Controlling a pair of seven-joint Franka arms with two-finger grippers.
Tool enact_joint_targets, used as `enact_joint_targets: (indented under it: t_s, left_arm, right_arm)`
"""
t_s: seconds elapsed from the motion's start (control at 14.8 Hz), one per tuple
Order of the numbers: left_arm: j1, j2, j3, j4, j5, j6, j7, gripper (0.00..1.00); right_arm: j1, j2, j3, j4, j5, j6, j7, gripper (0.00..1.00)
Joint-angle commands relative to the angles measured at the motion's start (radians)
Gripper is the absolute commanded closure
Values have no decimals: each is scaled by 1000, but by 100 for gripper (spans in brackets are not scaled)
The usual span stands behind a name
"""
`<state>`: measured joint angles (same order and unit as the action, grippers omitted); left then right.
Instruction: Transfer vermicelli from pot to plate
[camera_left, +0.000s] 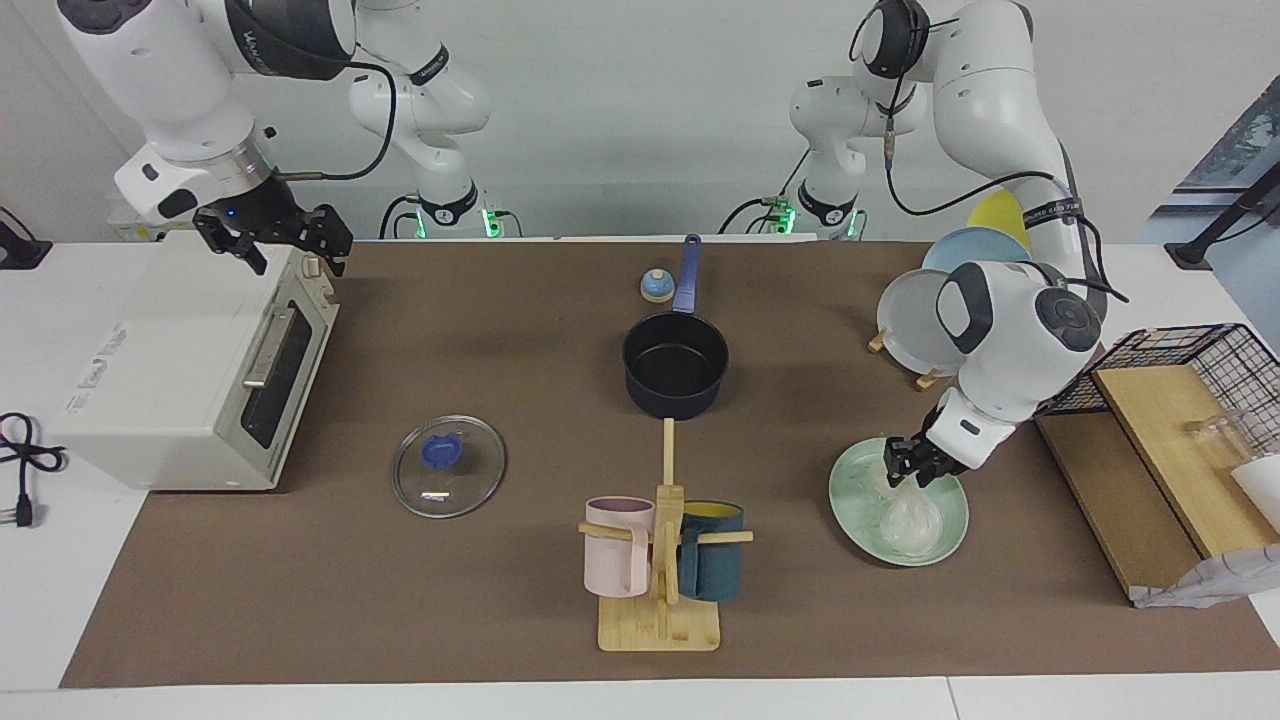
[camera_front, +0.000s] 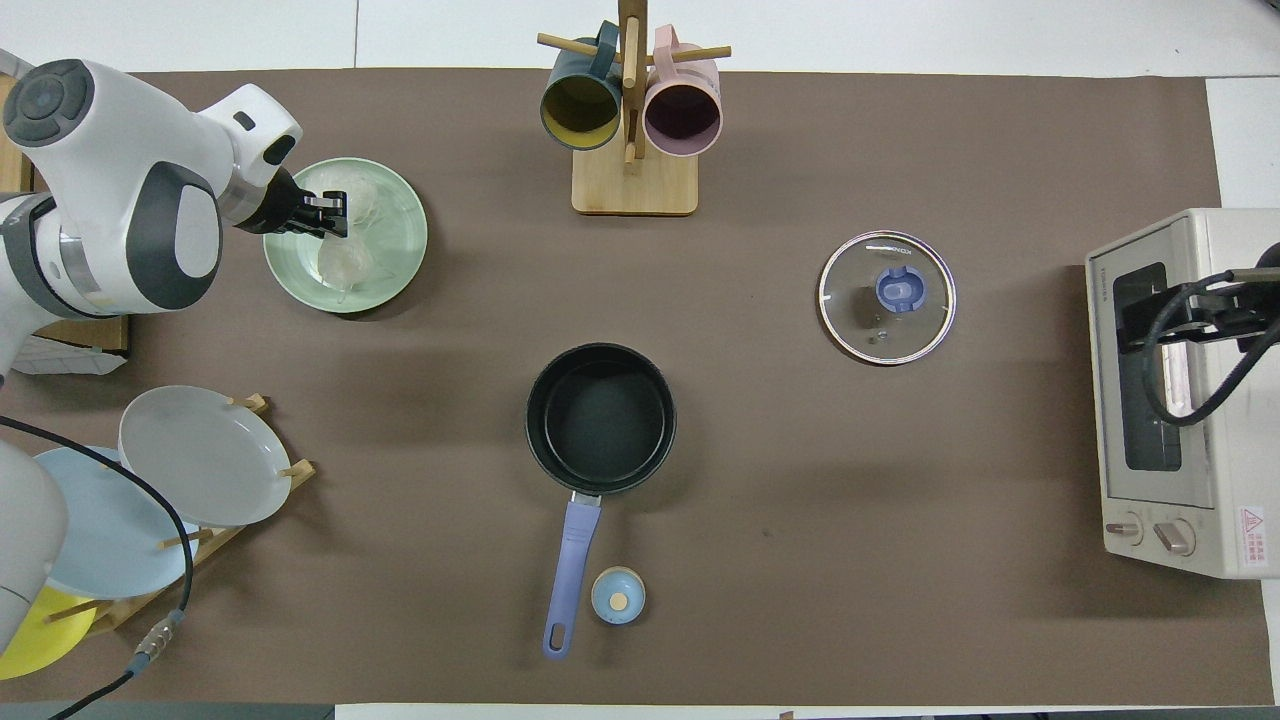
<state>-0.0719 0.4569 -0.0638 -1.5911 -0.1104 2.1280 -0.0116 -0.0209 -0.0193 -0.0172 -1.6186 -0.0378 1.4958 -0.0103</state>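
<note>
- Facing view: the translucent whitish tangle of vermicelli (camera_left: 908, 516) lies in a glossy clump on the round pale mint-green plate (camera_left: 850, 500), toward the left arm's end of the table.
- The left gripper (camera_left: 912, 468) hangs low over the plate at the noodles' upper strands; whether its jaws grip or have let go cannot be told.
- The small round dark navy pot (camera_left: 675, 366) shows a bare matte black inside.
- The right gripper (camera_left: 280, 240) waits over the boxy cream toaster oven (camera_left: 180, 370), jaws released, holding nothing.
- Overhead view: the left gripper (camera_front: 330, 212) covers part of the vermicelli (camera_front: 345, 262); the right arm is cut off at the frame's edge.
</note>
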Motion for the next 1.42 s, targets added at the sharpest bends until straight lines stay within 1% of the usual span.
enact_joint_targets:
  t_s: [0.0, 0.13, 0.27, 0.4, 0.54, 0.67, 0.81, 0.88, 0.94, 1.08, 1.21, 1.35]
  left_arm:
    - [10, -92, -2, 3, -5, -89, 7, 0]
    - [9, -165, 16, 9, -5, -193, -51, 0]
    - [9, -272, 21, 13, 12, -317, -79, 0]
    - [7, -386, 18, 8, 57, -448, -94, 0]
    - [7, -455, 18, -3, 60, -541, -94, 0]
    - [7, -510, 18, -50, 60, -582, -96, 0]
    - [6, -549, 18, -119, 60, -567, -96, 0]
    - [1, -553, 18, -141, 60, -554, -97, 0]
    - [-6, -552, 22, -138, 58, -537, -96, 0]
    - [-23, -534, 36, -98, 64, -568, -96, 0]
    - [-29, -503, 33, -20, 113, -635, -93, 0]
    - [-28, -500, 33, -3, 115, -657, -93, 0]
  right_arm:
    - [-10, -7, 2, 6, 29, -3, 9, 0]
    - [-10, -7, 0, 6, 29, 3, 9, 0]
    - [-8, -8, -1, 6, 27, 1, 9, 0]
    - [-11, -8, -1, 6, 27, 3, 12, 0]
    - [-10, -8, -1, 6, 27, 3, 12, 0]
    - [-10, -8, -1, 6, 27, 3, 9, 0]
    - [-11, -7, -1, 6, 29, 4, 9, 0]
    - [-11, -8, -1, 6, 27, 4, 7, 0]
    - [-10, -8, -1, 6, 27, 4, 4, 0]
    - [-10, -8, -1, 5, 27, 4, 3, 0]
    - [-10, -8, 0, 5, 27, 4, 3, 0]
    - [-10, -8, -1, 5, 27, 4, 3, 0]
